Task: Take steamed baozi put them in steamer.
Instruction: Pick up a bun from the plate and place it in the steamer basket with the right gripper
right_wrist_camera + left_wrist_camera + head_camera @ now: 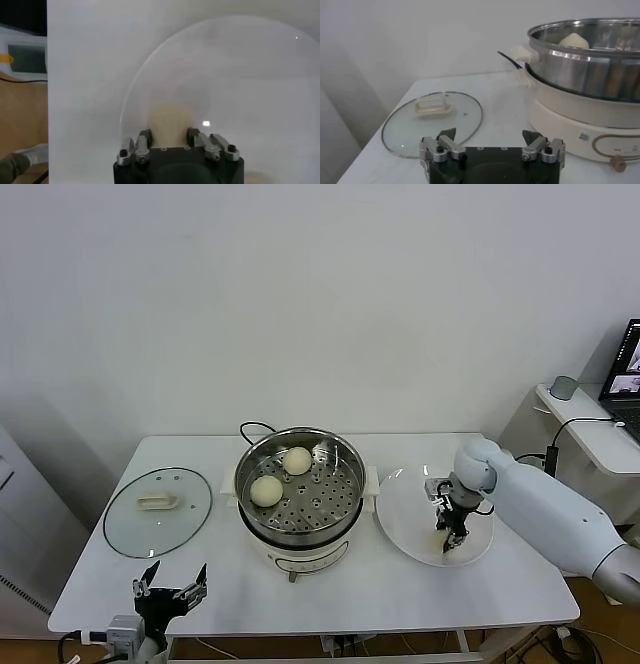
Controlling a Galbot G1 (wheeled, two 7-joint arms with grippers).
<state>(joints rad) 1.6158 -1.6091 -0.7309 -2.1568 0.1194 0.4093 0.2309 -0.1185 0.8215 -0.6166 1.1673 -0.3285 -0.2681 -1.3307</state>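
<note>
A white rectangular bench (400, 589) carries everything here; at its middle stands the steamer (300, 494), a round shiny stainless-steel pot with a perforated tray inside, set on a white electric base with a black cord trailing behind it; two smooth, round, cream-white steamed baozi (266, 490) rest on the tray, one toward the robot's left edge and another (297, 460) farther back, the pair near each other but apart.

To the robot's right of the steamer, just beside its handle, lies a flat round white plate (405, 519); the right pincer (449, 536) points down onto this plate, and its fingers are partly open around a third pale baozi (168, 120); in the right wrist view the bun sits between the two fingertips, resting on the plate's surface; in the head view only a sliver of it shows beneath the pincer.

To the robot's left of the steamer, well apart from the plate, a round glass lid (158, 511) with a cream-coloured handle lies flat on the bench.

The left pincer (171, 590) hovers at the near left edge of the bench, in front of the lid, its fingers spread wide apart and gripping nothing; the left wrist view shows the lid and the steamer's side beyond its open tips.
</note>
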